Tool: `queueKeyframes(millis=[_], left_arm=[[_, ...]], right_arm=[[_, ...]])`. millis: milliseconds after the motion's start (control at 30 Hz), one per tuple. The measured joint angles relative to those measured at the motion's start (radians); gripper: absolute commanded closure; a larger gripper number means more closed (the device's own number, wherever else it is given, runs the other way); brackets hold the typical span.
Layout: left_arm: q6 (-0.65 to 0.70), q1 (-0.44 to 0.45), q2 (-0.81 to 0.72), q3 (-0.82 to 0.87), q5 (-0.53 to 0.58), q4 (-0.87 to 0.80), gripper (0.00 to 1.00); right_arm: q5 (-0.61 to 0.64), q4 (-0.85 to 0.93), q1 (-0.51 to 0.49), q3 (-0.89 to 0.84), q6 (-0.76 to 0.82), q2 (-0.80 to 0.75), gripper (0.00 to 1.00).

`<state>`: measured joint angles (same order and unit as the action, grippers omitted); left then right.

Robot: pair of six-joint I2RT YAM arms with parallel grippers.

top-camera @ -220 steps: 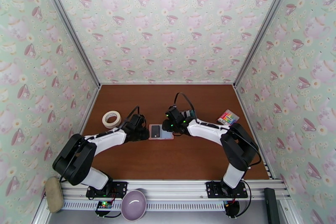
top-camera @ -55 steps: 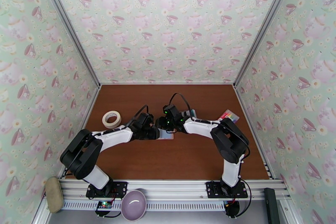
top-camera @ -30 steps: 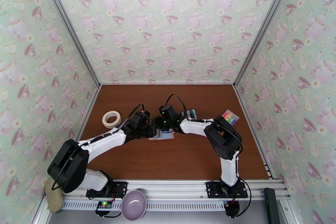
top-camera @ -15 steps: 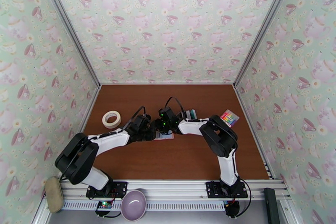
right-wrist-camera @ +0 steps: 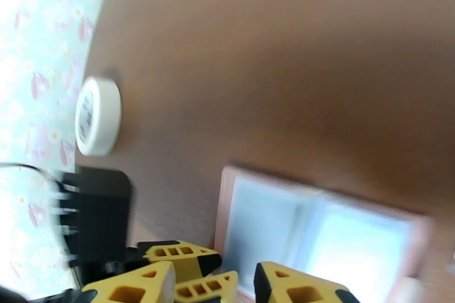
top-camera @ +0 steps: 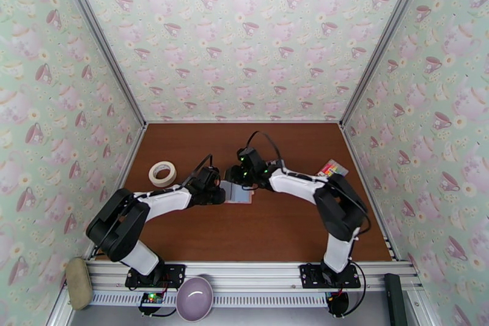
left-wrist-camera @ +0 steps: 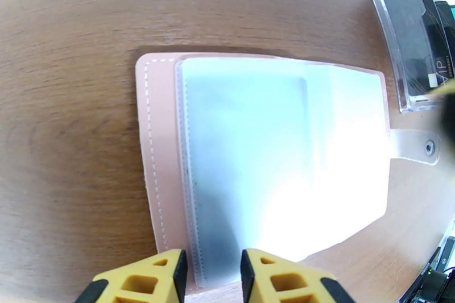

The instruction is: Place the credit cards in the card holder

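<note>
The card holder lies on the table, tape roll well left, credit cards near.

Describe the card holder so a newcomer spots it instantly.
On the brown table, look mid-table, right of the white tape roll. The card holder lies open flat there: pale pink stitched border, pale blue-grey clear sleeves, a snap tab on one edge, unlike the clear box of credit cards beside it.

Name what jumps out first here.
The left gripper and right gripper meet mid-table over the card holder, lying open with pale sleeves up. The credit cards sit in a clear box by its snap tab; a white tape roll lies off to the left.
</note>
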<state>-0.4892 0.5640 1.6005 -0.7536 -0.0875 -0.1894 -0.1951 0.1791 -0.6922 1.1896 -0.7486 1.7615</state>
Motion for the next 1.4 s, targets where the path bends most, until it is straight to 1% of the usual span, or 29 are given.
queueKeyframes(millis=[267,433,600,900,1100,1400], left_arm=[[0.000,0.000,-0.031,0.001,-0.006,-0.002,0.62],[0.000,0.000,-0.094,0.001,-0.008,-0.003,0.61],[0.000,-0.003,-0.124,0.002,-0.008,-0.013,0.60],[0.000,-0.036,-0.127,0.053,-0.008,-0.012,0.58],[0.000,-0.053,-0.127,0.065,-0.012,-0.003,0.56],[0.000,-0.066,-0.123,0.069,-0.024,0.016,0.56]], right_arm=[[0.189,0.199,0.131,-0.018,0.151,-0.150,0.50],[0.295,0.285,0.192,-0.020,0.228,-0.183,0.49],[0.361,0.331,0.235,-0.032,0.276,-0.183,0.47],[0.373,0.345,0.322,-0.074,0.325,-0.180,0.47],[0.357,0.343,0.327,-0.079,0.338,-0.157,0.46],[0.316,0.328,0.340,-0.096,0.343,-0.108,0.46]])
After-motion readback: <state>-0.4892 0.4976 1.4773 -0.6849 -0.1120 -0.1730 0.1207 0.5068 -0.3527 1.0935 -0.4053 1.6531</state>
